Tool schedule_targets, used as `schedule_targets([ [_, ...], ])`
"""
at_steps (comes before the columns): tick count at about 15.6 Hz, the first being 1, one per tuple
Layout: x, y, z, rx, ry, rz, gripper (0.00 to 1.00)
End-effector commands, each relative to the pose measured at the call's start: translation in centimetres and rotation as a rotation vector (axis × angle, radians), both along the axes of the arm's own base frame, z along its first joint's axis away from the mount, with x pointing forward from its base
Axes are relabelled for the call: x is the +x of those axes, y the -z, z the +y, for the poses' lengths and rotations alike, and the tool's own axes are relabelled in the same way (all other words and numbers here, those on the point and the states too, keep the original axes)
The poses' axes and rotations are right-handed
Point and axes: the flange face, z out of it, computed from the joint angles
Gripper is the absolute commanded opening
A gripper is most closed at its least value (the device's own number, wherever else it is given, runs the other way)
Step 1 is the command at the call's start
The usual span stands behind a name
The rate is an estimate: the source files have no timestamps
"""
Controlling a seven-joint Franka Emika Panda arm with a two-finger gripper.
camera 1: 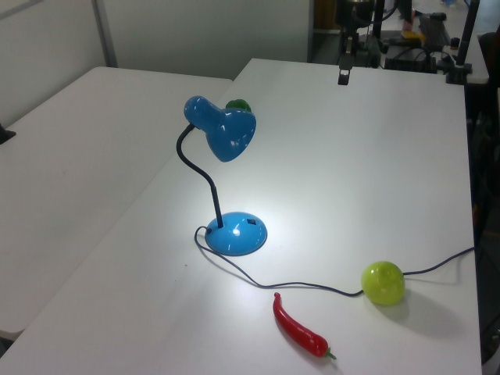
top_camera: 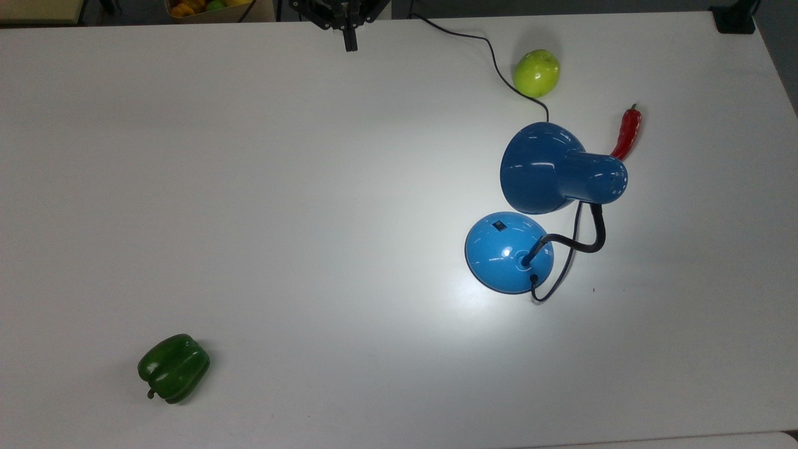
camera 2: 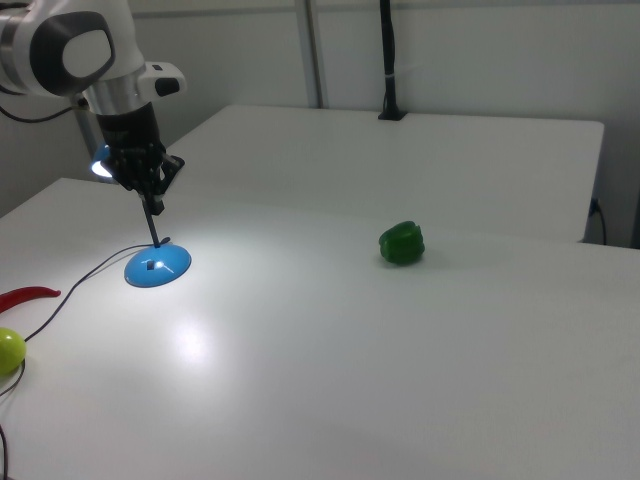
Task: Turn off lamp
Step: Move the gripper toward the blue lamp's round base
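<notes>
The blue lamp stands lit at the top view's right, throwing a bright patch on the white table (top_camera: 249, 187). Its domed base (top_camera: 508, 252) bears a small black switch (top_camera: 499, 226). A black gooseneck (top_camera: 589, 240) curves up to the bell-shaped shade (top_camera: 542, 168). The base (camera 1: 236, 233) and shade (camera 1: 226, 131) also show in the left view. My gripper (top_camera: 350, 43) hangs shut and empty over the table's far edge, well away from the lamp. In the left view the gripper (camera 1: 342, 76) is at the far end. In the right view the gripper (camera 2: 156, 208) lines up above the base (camera 2: 157, 267).
A green apple (top_camera: 536, 73) and a red chili (top_camera: 626, 132) lie beyond the shade, with the lamp's black cord (top_camera: 492, 56) running past the apple. A green bell pepper (top_camera: 173, 368) sits at the top view's lower left. A box of fruit (top_camera: 206, 7) stands off the table's edge.
</notes>
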Motion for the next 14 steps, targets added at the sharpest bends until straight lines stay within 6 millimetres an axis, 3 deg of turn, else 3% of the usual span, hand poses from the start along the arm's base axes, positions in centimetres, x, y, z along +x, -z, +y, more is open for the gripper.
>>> schedule_targets([
  [1, -0.5, 0.4, -0.1, 0.011, 0.013, 0.013, 0.00],
  [10, -0.6, 3.6, 2.3, 0.012, -0.053, 0.047, 0.00],
  [14, 0.2, 6.4, 3.6, 0.013, -0.109, 0.005, 0.00],
])
